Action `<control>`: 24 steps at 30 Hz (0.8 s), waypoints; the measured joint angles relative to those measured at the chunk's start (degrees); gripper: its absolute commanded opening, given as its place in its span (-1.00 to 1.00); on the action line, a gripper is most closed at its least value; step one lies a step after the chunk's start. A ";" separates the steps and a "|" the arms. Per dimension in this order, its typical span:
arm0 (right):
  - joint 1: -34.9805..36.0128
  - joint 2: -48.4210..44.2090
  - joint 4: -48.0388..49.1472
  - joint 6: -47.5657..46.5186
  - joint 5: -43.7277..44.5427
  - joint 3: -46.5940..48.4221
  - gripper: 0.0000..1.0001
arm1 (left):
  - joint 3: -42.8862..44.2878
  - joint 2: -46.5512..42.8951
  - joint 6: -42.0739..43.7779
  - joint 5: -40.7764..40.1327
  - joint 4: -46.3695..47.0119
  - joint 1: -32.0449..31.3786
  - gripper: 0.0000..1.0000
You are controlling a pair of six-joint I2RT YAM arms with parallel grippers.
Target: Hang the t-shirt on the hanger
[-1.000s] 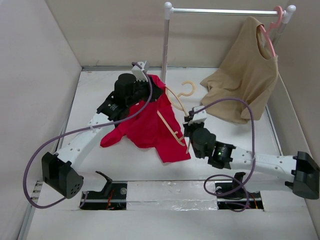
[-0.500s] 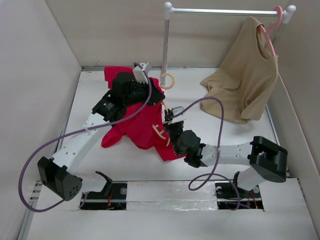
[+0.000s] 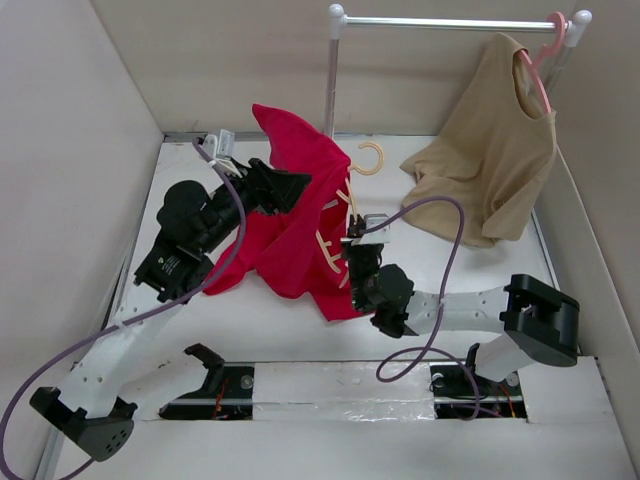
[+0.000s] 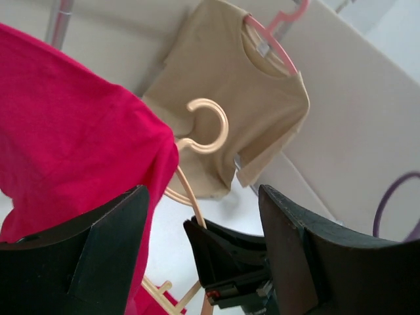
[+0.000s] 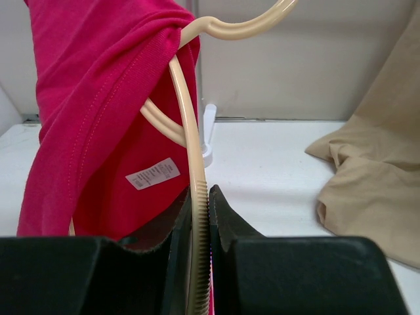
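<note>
The red t-shirt [image 3: 295,215] hangs in a peak over one arm of the beige hanger [image 3: 368,160], whose hook pokes out past the cloth to the right. My right gripper [image 3: 356,248] is shut on a ribbed arm of the hanger [image 5: 197,216] and holds it upright. The t-shirt [image 5: 98,98] drapes to the left of that arm, its white label showing. My left gripper [image 3: 290,190] stands open at the shirt's left side. In the left wrist view its fingers [image 4: 98,256] are wide apart with nothing between them, and the t-shirt [image 4: 72,131] brushes past the left one.
A tan shirt [image 3: 490,160] hangs from a pink hanger [image 3: 545,50] on the metal rail [image 3: 450,22] at the back right, trailing onto the table. The rail's post [image 3: 330,90] stands just behind the red shirt. Walls close in on the left, right and back.
My left gripper has opened and let go of the t-shirt, and the left arm has drawn back to the left. The shirt now hangs higher on the raised hanger.
</note>
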 measured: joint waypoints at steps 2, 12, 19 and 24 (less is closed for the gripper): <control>0.17 0.00 0.26 -0.72 0.83 -0.50 -1.00 | -1.42 -0.33 -1.81 -2.78 1.27 0.00 0.30; 2.19 2.38 2.34 -7.50 2.84 -1.66 -1.00 | -4.98 12.87 -8.31 -6.67 9.14 0.00 0.22; 3.23 6.43 2.54 -11.82 3.50 -1.88 -1.00 | -8.72 13.86 -9.84 -14.99 14.62 -0.02 0.20; 3.26 7.08 2.62 -12.59 3.54 -1.88 -1.00 | -9.27 13.84 -10.01 -21.05 17.22 0.00 0.22</control>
